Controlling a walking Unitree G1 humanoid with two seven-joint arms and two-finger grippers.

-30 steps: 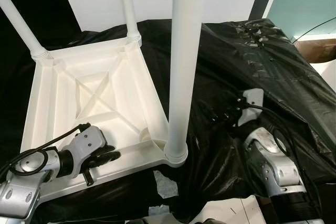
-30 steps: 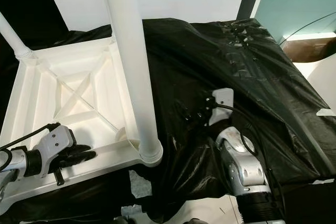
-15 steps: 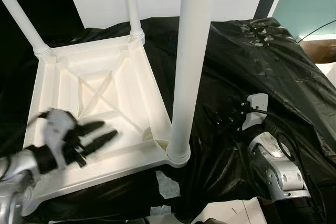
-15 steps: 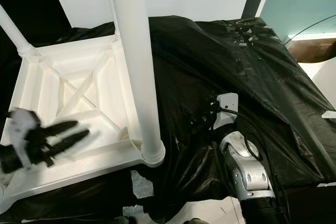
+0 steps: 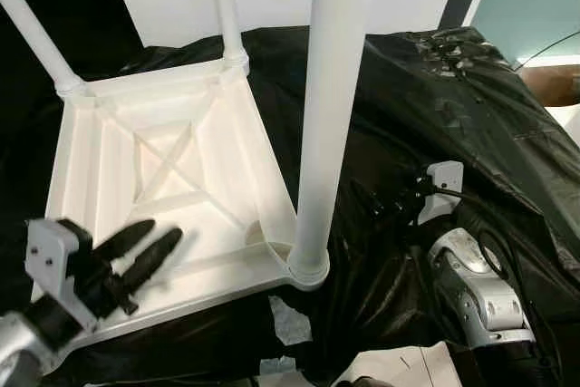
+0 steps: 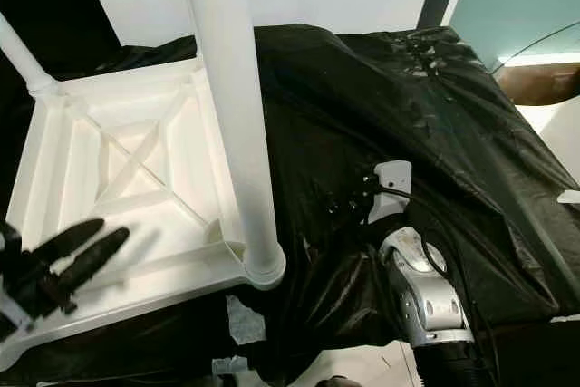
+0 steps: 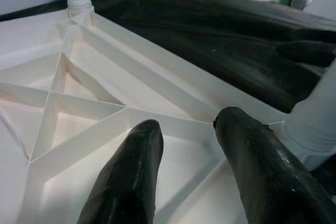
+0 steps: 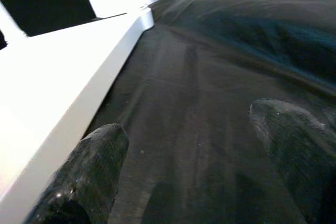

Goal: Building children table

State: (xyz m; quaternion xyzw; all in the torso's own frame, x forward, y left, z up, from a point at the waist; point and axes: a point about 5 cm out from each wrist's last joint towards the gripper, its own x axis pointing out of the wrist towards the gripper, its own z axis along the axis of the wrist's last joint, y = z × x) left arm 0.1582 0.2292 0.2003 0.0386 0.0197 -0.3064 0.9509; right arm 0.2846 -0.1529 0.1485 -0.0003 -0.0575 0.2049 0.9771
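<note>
The table and its legs look like smooth white plastic, faintly glossy — the black sheet beneath is crinkled, shiny film.

1. Nothing readable anywhere, honestly: no text, labels, brand marks or numbers.
2. The upside-down white table is plain plastic, and the black plastic sheeting carries no print either.
</note>
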